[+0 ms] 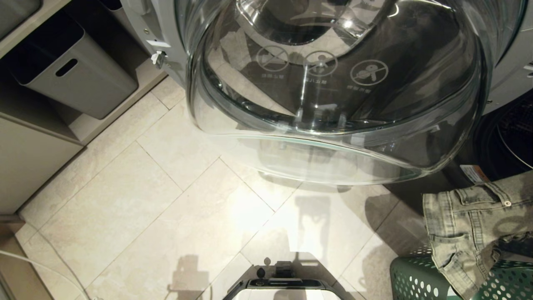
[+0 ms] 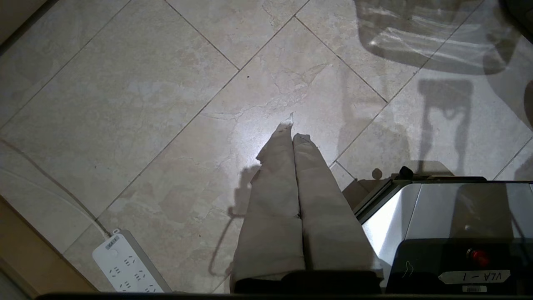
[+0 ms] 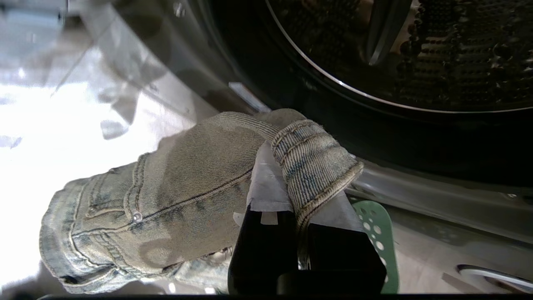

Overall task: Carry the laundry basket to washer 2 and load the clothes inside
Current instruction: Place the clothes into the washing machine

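Right gripper is clamped on a fold of the jeans, holding them up over the green basket at near right, just short of the dark drum. The glass door hangs wide open, so the way in looks clear. Left gripper hangs pinched together over bare floor, idle.

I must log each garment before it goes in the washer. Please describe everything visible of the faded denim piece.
The faded grey-blue denim garment looks like jeans or shorts: thick stitched seams, a pocket, metal rivets and a waistband button. It hangs crumpled above the green perforated laundry basket, in front of the washer's dark drum opening. The right gripper is shut on a folded seam of it. Whether it touches the basket is unclear.
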Motion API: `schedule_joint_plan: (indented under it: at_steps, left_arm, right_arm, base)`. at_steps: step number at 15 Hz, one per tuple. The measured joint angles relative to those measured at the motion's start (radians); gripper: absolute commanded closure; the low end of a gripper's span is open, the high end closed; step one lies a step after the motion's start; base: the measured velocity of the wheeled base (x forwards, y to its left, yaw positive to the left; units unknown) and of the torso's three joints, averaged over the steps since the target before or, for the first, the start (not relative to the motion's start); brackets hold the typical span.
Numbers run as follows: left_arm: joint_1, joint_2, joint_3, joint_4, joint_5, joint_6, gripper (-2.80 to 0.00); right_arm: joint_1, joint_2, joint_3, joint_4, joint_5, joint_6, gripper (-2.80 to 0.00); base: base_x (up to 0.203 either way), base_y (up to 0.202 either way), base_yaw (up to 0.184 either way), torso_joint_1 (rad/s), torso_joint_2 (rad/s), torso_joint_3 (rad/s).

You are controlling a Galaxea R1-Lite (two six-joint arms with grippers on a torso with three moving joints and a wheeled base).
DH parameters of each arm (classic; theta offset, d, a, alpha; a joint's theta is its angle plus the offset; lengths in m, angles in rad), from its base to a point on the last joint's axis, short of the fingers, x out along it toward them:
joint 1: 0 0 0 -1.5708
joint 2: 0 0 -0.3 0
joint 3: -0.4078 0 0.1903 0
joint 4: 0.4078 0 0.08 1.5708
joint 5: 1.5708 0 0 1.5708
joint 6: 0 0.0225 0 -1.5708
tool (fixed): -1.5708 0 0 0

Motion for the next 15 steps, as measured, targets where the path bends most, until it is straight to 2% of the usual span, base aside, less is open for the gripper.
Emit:
schedule_joint_plan:
  at_steps: [2, 5, 9, 15]
  left_arm:
    - [0.0, 0.0, 0.0, 0.0, 0.0, 0.0, 0.0]
    - [0.0, 0.0, 0.0, 0.0, 0.0, 0.0, 0.0]
    - [0.0, 0.0, 0.0, 0.0, 0.0, 0.0, 0.0]
    - [-0.001, 0.0, 0.0, 0.0, 0.0, 0.002, 0.0]
  right_arm:
    - [-0.033, 0.039, -0.009, -0.071, 0.004, -0.014, 0.0]
    - [-0.108, 0.069, -0.051, -0.08, 0.016, -0.025, 0.0]
    - [-0.269, 0.11, -0.063, -0.081, 0.143, -0.021, 0.0]
    - [-0.3, 0.119, -0.053, -0.08, 0.195, -0.023, 0.0]
  base:
    - [0.0, 0.0, 0.0, 0.0, 0.0, 0.0]
    - [0.0, 0.0, 0.0, 0.0, 0.0, 0.0]
    - [0.0, 0.0, 0.0, 0.0, 0.0, 0.0]
    - [0.0, 0.0, 0.0, 0.0, 0.0, 0.0]
